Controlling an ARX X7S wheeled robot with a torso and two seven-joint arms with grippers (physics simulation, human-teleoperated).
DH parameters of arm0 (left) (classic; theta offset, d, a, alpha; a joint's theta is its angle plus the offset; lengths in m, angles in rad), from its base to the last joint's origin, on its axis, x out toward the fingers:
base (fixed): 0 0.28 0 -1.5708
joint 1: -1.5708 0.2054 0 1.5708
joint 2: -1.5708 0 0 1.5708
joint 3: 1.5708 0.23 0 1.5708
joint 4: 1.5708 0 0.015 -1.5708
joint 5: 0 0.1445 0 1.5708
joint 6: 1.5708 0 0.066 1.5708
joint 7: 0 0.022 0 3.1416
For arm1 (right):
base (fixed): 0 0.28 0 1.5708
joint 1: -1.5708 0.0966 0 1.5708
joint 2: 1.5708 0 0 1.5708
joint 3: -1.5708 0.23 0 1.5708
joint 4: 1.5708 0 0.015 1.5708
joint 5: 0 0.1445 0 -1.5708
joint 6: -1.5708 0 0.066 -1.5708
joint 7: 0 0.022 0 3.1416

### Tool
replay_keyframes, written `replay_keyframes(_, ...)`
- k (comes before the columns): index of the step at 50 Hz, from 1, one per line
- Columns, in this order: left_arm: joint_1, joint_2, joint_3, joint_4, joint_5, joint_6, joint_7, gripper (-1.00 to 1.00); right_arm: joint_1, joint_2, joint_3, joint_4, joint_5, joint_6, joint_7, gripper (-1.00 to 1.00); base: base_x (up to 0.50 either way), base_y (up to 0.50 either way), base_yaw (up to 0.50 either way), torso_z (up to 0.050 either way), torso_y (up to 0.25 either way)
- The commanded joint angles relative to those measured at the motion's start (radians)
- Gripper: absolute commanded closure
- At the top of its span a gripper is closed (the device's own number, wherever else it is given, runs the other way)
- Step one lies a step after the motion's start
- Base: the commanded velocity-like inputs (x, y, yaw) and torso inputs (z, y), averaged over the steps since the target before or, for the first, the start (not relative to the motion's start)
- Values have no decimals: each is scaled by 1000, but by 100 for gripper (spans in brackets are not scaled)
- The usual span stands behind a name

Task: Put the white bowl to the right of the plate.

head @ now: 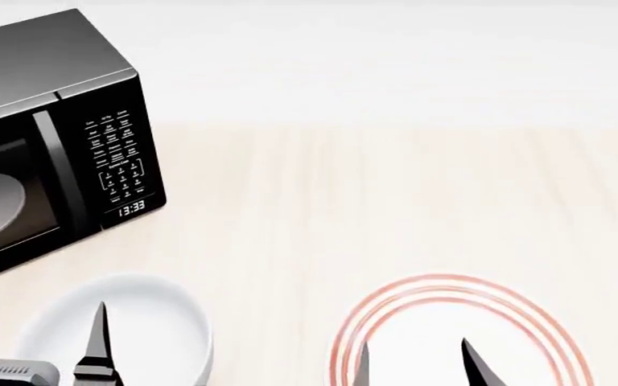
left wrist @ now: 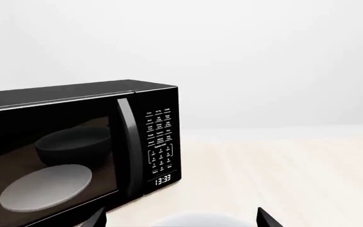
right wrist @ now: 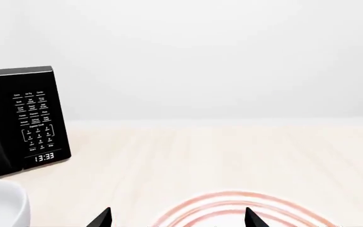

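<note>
**Bowl sits under the left gripper, on the wrong side of the plate**

Nearest the robot in the head view, the left gripper (head: 39, 338) has its dark fingertips spread apart, holding nothing. They stand over the near-left part of the white bowl (head: 126, 322): one tip lies over the bowl's hollow, the other just outside its left rim. The right gripper (head: 414, 363) is likewise spread and empty, its tips standing over the near part of the plate (head: 454, 322).

The bowl rests on the table (head: 395, 201), left of the plate and clearly apart from it. The space to the plate's right is cut off by the frame edge. The bowl is round, so it has no long axis and no preferred approach angle.

Judgement: the left arm is far nearer the bowl and suits the pickup; however, the destination lies beyond the plate on the right arm's side, so a long cross-reach or handover may be needed.

Farther back, on the left, stands the microwave (head: 62, 129), door shut.
</note>
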Motion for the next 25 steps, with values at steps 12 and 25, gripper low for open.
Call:
replay_keyframes(12,5,-48,-10,-50,35,34,-39,-100,136,-51,50,13,40,274,166,-100,44,-48,0,0,0)
replay_keyframes(25,33,-62,-100,32,86,5,-153,-100,256,-40,51,-10,221,489,93,-100,0,0,0,0,0)
